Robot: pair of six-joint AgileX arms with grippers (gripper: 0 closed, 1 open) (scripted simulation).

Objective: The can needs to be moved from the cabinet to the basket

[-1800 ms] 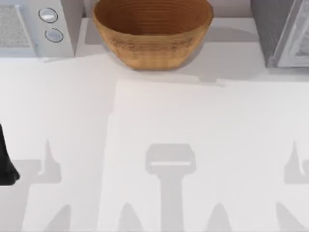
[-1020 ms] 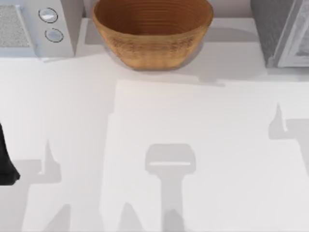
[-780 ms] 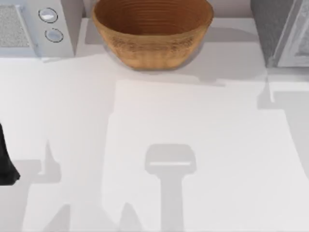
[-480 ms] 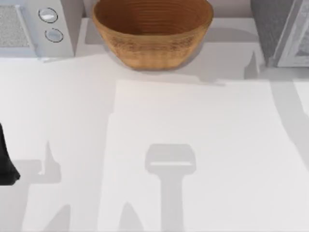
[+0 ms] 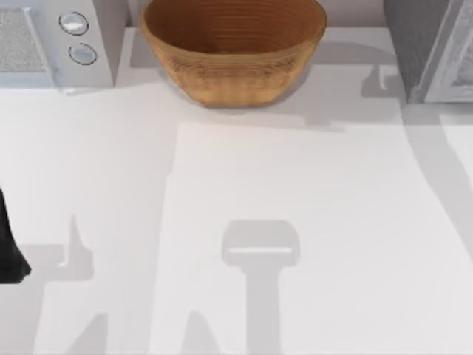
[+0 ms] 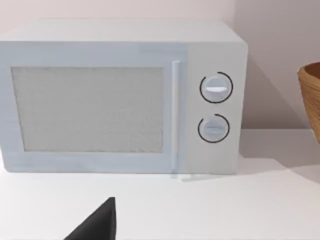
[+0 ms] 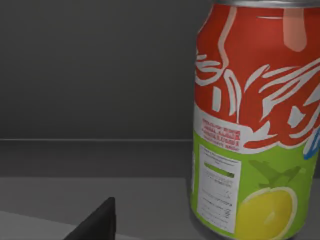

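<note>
The can (image 7: 255,125), red with white script and a green lower band, stands upright on the dark floor inside the cabinet (image 7: 90,75). My right gripper (image 7: 160,235) is open just in front of the can, with one dark fingertip (image 7: 97,222) showing to the can's side and not touching it. In the top view the cabinet (image 5: 414,44) stands at the back right, its pale door (image 5: 457,59) swung open. The wicker basket (image 5: 233,70) sits at the back middle. My left arm (image 5: 7,251) is parked at the left edge, its gripper (image 6: 160,235) open and holding nothing.
A white microwave (image 5: 74,44) with two round knobs stands at the back left, seen close in the left wrist view as the microwave (image 6: 120,100), with the basket's rim (image 6: 310,95) beside it. The right arm's shadow (image 5: 380,81) lies on the table beside the cabinet.
The right arm's shadow has slid from the front right of the table back to the cabinet's foot. The left arm has stayed still.
</note>
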